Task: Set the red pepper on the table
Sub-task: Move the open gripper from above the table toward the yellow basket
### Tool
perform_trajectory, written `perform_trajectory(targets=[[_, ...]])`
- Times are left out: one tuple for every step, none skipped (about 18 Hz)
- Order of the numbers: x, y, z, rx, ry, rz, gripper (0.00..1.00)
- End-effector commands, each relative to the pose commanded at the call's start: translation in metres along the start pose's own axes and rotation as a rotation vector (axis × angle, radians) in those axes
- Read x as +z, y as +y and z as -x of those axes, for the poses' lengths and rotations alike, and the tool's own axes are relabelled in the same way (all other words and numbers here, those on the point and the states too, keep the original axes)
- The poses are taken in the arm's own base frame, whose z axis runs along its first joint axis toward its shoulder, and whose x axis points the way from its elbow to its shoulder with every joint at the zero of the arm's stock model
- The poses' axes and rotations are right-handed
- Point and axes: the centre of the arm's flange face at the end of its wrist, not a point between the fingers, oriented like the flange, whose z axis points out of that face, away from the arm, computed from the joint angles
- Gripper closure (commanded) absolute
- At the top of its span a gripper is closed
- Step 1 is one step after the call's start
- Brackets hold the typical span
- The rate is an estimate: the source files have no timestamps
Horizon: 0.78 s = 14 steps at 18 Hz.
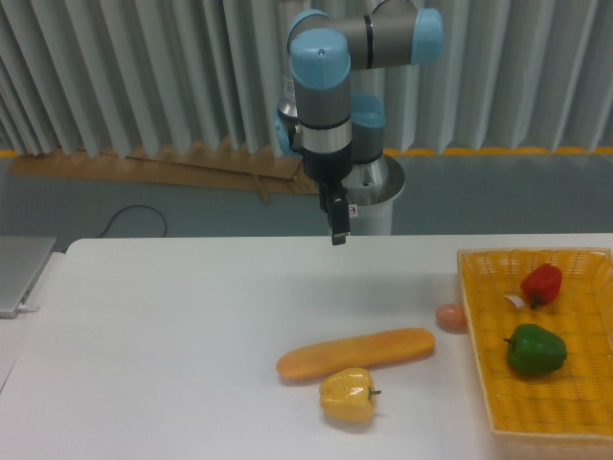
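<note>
The red pepper (542, 284) is small and glossy and lies in the far part of the yellow woven basket (479, 331) at the right. The white table (172, 335) fills the foreground. My gripper (338, 235) hangs point-down above the far middle of the table, well left of the basket and far from the pepper. It holds nothing. Its fingers look close together, but the view is too narrow to tell if they are open or shut.
A green bell pepper (535, 349) lies in the basket in front of the red one. A pinkish-orange ball (451, 317) sits just left of the basket. A long orange loaf (355, 353) and a yellow pepper (349, 395) lie mid-table.
</note>
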Motion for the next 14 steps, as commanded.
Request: perform_trajectory(targets=[[0.0,0.0,0.001,-0.006,-0.003,-0.002,0.0],[0.001,0.001,0.002,-0.001,-0.003,-0.002,0.0],[0.001,0.002,0.003,-0.001,-0.002,-0.002,0.0],[0.0,0.003,0.003,-0.001,-0.004,-0.001,0.0],[0.0,0.003,0.003,0.005,-0.005,0.002,0.0],[0.0,0.003,0.003,0.029,-0.007,0.007,0.0],[-0.002,0.005,0.004,0.06,-0.011,0.011,0.0],[-0.003,0.007,0.005,0.087,-0.011,0.011,0.0],[-0.002,0.01,0.006,0.1,-0.009,0.01,0.0],[-0.003,0.01,0.006,0.103,-0.01,0.01,0.0],[-0.002,0.011,0.006,0.101,-0.007,0.012,0.0],[-0.003,0.011,0.007,0.103,-0.007,0.012,0.0],[-0.005,0.011,0.006,0.103,-0.011,0.01,0.0],[-0.005,0.012,0.007,0.101,-0.011,0.008,0.0]])
